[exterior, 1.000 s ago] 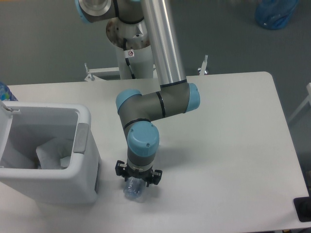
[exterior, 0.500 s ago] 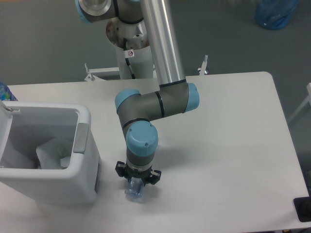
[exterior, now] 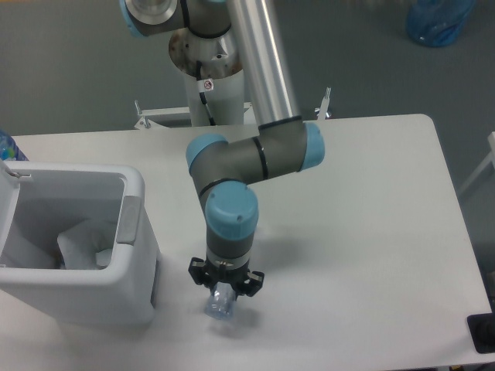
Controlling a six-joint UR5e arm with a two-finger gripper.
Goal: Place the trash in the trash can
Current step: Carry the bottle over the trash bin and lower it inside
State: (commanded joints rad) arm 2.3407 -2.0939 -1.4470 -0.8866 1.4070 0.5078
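The clear crushed plastic bottle [exterior: 219, 307] is at the front middle of the white table, right under my wrist. My gripper [exterior: 224, 297] points straight down and its fingers are closed on the bottle, which looks squeezed narrow; I cannot tell whether it is off the table. The trash can [exterior: 133, 189], a large white boxy bin with a grey tab [exterior: 128, 219], stands at the left, its side a short way left of the gripper. The crumpled white paper wrapper [exterior: 80, 243] lies inside the bin.
The bin's open lid [exterior: 8, 202] stands at the far left. A blue object [exterior: 8, 145] peeks in at the left edge. A blue bag [exterior: 439, 21] lies on the floor at the back right. A black object [exterior: 481, 333] is at the table's front right corner.
The wrist and gripper have shifted slightly right and toward the front edge with the bottle. The bottle now looks narrower between the fingers.
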